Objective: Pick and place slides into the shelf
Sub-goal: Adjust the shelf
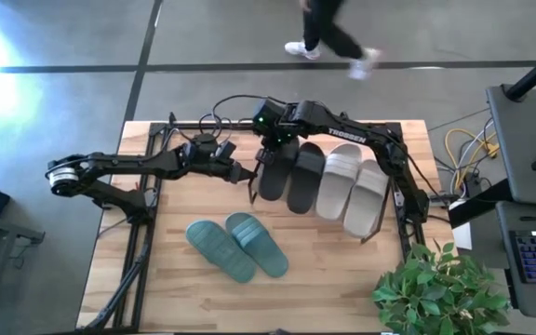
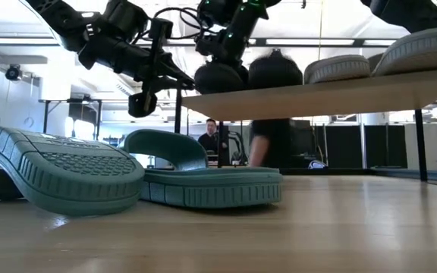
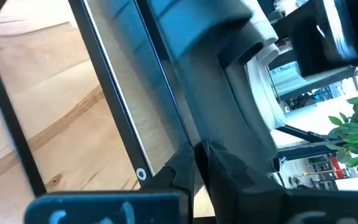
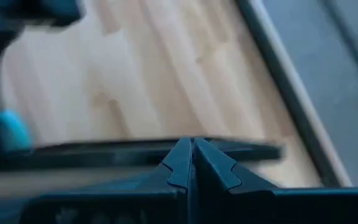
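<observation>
The black pair (image 1: pixel 289 175) and white pair (image 1: pixel 354 188) are lined up on the shelf (image 1: pixel 391 209), the teal pair (image 1: pixel 238 245) is left on the bench (image 1: pixel 324 284), and both the left gripper (image 1: pixel 249 173) and right gripper (image 1: pixel 270 149) are kept by the shelf's left end with fingers pressed together on nothing.

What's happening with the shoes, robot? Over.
Both grippers shut, empty, left and right beside the shelf. Black pair, white pair shelved. Teal pair on table. Nothing blocking.

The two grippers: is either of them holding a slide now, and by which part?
Neither: the left gripper and the right gripper are both shut on nothing.
</observation>
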